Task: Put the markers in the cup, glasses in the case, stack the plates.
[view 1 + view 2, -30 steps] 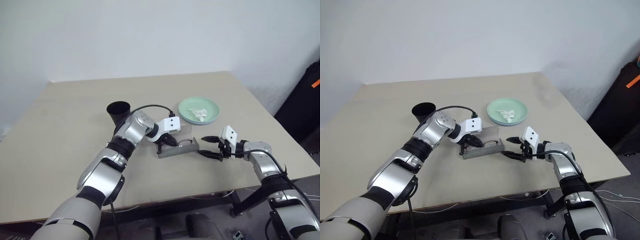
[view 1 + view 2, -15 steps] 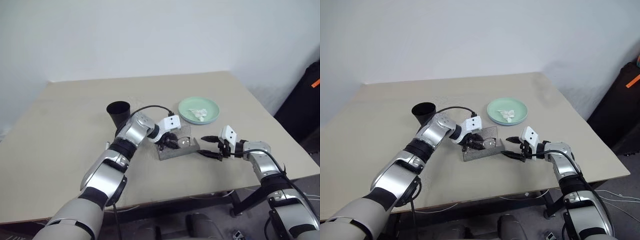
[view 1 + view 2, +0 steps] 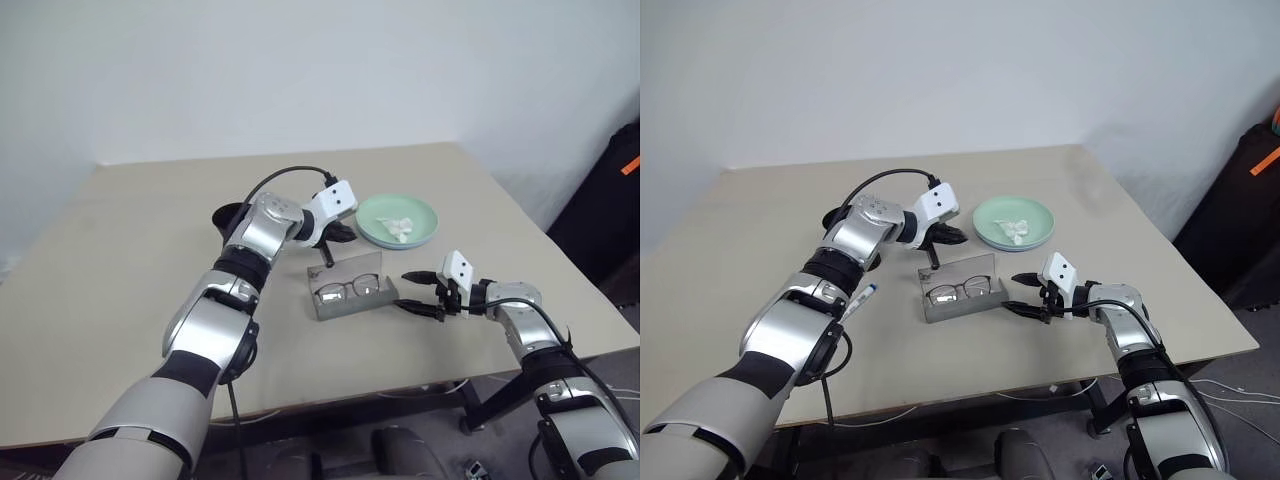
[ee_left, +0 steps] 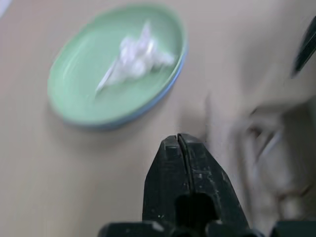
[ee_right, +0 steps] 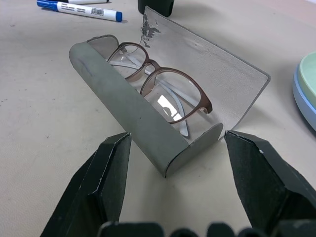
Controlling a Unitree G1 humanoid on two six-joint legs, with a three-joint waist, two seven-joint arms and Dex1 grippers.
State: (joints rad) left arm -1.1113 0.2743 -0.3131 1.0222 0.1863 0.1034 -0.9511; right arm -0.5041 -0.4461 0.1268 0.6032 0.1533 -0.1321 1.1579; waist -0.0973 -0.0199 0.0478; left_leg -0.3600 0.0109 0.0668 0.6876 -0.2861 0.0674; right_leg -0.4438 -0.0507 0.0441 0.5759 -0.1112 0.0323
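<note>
Silver and black arms (image 3: 215,320), white wrist boxes (image 3: 336,198), looping black cables (image 3: 880,180), black fingers (image 5: 256,173).

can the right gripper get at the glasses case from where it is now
Probably yes. The right gripper is open, its fingers either side of the near end of the case, with nothing between them. The glasses lie inside it; the left gripper is shut, off beside the plates.

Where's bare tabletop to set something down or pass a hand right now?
Free: the wide stretch behind the cup and stacked plates up to the far table edge, and the robot's-left side. Crowded: the middle, with the open case holding the glasses, the left gripper above it, the right gripper beside it, markers nearby.
</note>
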